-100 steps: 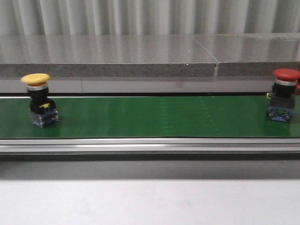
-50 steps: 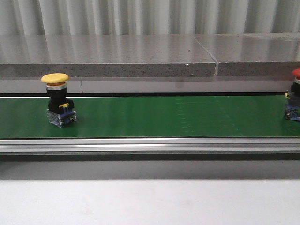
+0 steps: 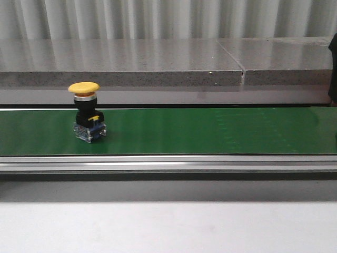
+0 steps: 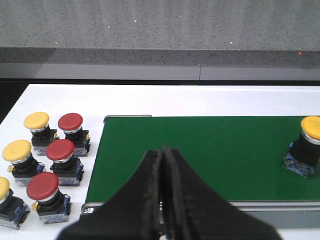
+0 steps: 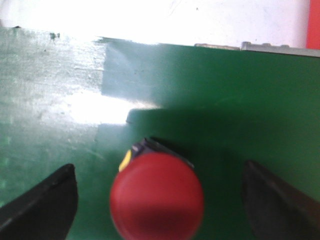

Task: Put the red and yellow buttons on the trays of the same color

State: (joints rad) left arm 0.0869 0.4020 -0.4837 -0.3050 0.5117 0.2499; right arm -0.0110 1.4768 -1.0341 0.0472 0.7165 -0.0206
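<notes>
Straddling the red button (image 5: 157,196) on the green conveyor belt (image 5: 210,90), the right gripper (image 5: 159,200) is spread wide; closure is needed next. At nine o'clock, the yellow button (image 3: 87,112) is left untouched, the left gripper (image 4: 161,165) pressed together empty.

One button (image 3: 86,112) stands on the belt's (image 3: 210,132) left part; ledge (image 3: 158,63) behind.

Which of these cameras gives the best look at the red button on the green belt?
The right wrist view: the red button fills the space between the open right gripper fingers, though slightly blurred. The front view misses it entirely. The left wrist view shows other red buttons beside the belt, not this one.
</notes>
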